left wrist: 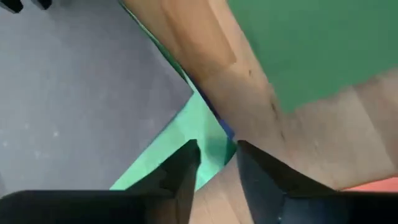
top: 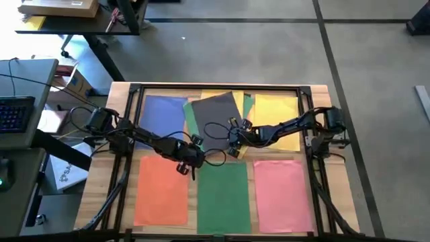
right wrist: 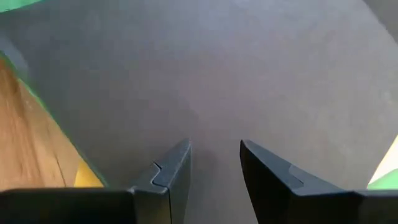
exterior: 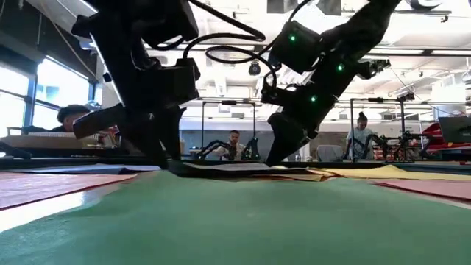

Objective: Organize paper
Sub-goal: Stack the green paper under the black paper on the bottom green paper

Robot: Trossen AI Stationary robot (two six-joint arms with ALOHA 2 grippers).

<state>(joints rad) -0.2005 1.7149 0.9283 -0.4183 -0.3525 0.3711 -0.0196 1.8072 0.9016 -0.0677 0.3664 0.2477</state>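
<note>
Coloured paper sheets lie flat on the wooden table [top: 319, 161]: blue [top: 164, 114], yellow [top: 277, 117], orange [top: 161, 189], a near green sheet [top: 225, 191] and pink [top: 282, 191]. A dark grey sheet [top: 216, 114] lies askew on another green sheet [top: 190, 121]. My left gripper [top: 191, 165] is low and open, its fingers either side of that green sheet's near corner [left wrist: 208, 152]. My right gripper [top: 232, 143] is open, low over the dark grey sheet [right wrist: 236, 81]. My left gripper comes from above, pointing down, with the green sheet's corner [left wrist: 211, 146] in the gap between its fingertips [left wrist: 186, 158]. The corner lies flat on the wood. I cannot tell whether the tips touch it. My right gripper points down at the dark grey sheet's near part [right wrist: 214, 134]. Whether its fingertips [right wrist: 177, 158] touch the sheet I cannot tell.
A black frame [top: 222, 86] runs round the table's far part and down both sides. A blue sheet's edge [left wrist: 225, 129] shows under the green corner. People [exterior: 234, 143] sit and stand in the room beyond the table.
</note>
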